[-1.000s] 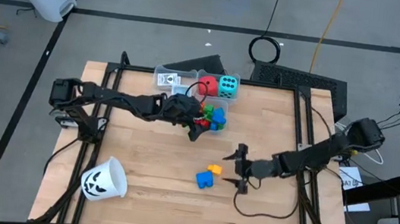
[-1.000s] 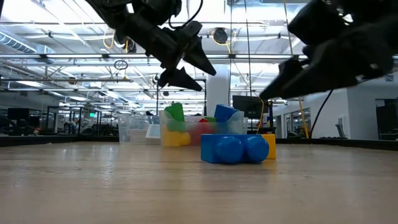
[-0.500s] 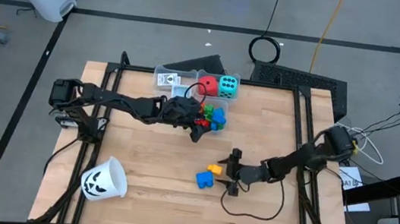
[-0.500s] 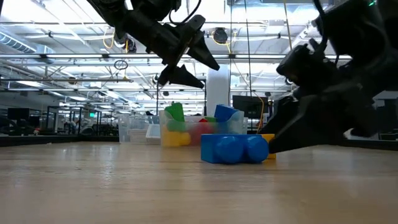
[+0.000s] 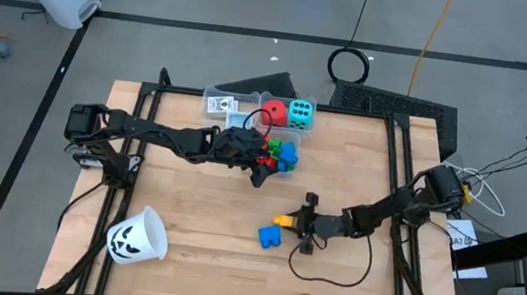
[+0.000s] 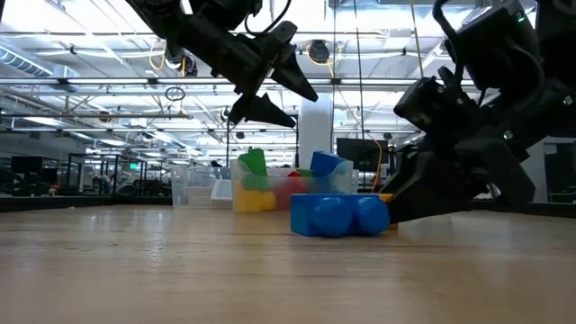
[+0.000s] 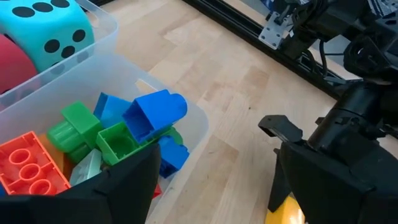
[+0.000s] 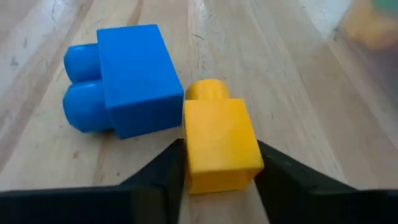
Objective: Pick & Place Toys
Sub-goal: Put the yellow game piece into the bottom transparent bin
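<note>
Yellow block (image 8: 219, 144) lay on the table beside the blue block (image 8: 124, 79), pinched between the right gripper's (image 5: 302, 226) fingers; most blocks already filled the bin (image 7: 186, 127), where the left gripper (image 5: 259, 167) hovered with jaws spread.

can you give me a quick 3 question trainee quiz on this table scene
1. True or false: the right hand has its fingers on either side of the yellow block.
2. Which block lies right next to the yellow one on the table? A) green B) blue C) red
3. Where is the left hand?

Key
1. True.
2. B, the blue block.
3. It hangs open above the clear bin of mixed blocks, holding nothing.
</note>
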Controlling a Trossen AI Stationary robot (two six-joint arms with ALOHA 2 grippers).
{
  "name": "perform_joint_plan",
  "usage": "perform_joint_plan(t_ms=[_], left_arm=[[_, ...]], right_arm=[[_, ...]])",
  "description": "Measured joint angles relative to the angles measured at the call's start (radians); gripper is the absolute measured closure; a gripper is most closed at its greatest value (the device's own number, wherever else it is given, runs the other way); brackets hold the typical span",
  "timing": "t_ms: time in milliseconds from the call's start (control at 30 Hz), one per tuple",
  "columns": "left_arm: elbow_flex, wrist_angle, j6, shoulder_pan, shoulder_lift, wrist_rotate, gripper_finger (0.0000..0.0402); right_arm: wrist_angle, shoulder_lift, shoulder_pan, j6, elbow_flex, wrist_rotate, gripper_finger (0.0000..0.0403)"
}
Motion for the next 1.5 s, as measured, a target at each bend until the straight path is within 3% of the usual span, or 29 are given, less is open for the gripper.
perform_joint_plan(t_ms=[133,300,500,600,867,1067,1500], left_arm=[[0.000,0.000,-0.001,0.000,0.000,0.000,0.0066],[0.000,0.012,-0.003,0.000,0.000,0.001,0.0066],[0.000,0.099,-0.007,-0.011,0.001,0.000,0.0066],[0.000,0.132,-0.008,-0.023,0.001,0.001,0.0066],[0.000,0.179,0.018,-0.061,0.001,0.011,0.0066],[0.000,0.180,0.024,-0.072,0.002,0.011,0.0066],[0.000,0.214,-0.024,-0.093,0.001,0.064,0.0066]], right_arm=[[-0.002,-0.030,-0.010,-0.083,0.000,0.000,0.0326],[-0.060,-0.132,-0.038,-0.221,0.000,0.023,0.0329],[-0.064,-0.249,-0.053,-0.489,0.000,0.254,0.0329],[0.005,-0.268,-0.062,-0.618,0.000,0.316,0.0329],[0.155,-0.267,-0.123,-0.772,0.006,0.312,0.0329],[0.164,-0.267,-0.149,-0.854,0.043,0.258,0.0329],[0.164,-0.267,-0.161,-0.935,0.087,0.256,0.0329]])
